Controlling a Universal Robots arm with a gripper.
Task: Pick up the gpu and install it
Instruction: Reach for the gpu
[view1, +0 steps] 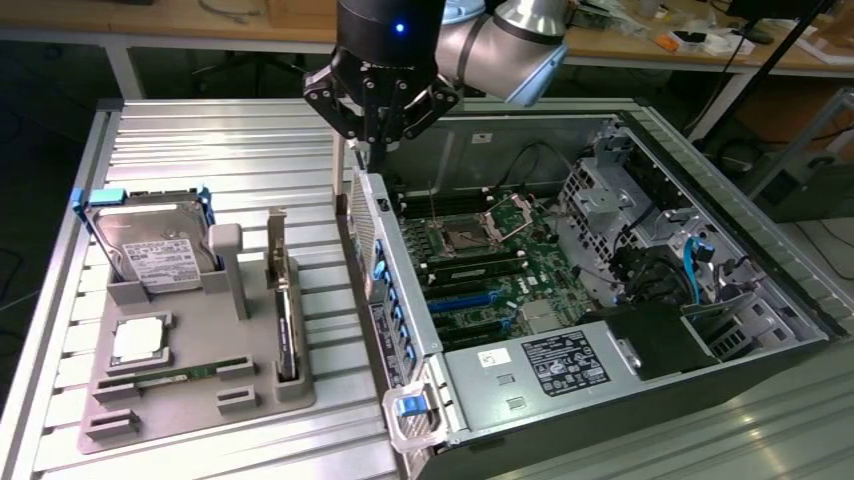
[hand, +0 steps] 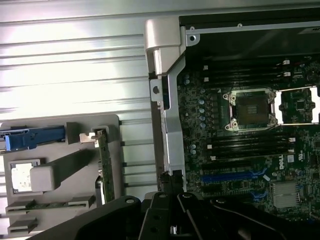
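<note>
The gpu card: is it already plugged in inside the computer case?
No: the gpu stands on edge in a slot of the gray holder tray, outside the open computer case.

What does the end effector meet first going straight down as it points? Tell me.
Probably the upper edge of the computer case wall, directly below the shut end effector; depth is unclear, so it could slip just inside.
</note>
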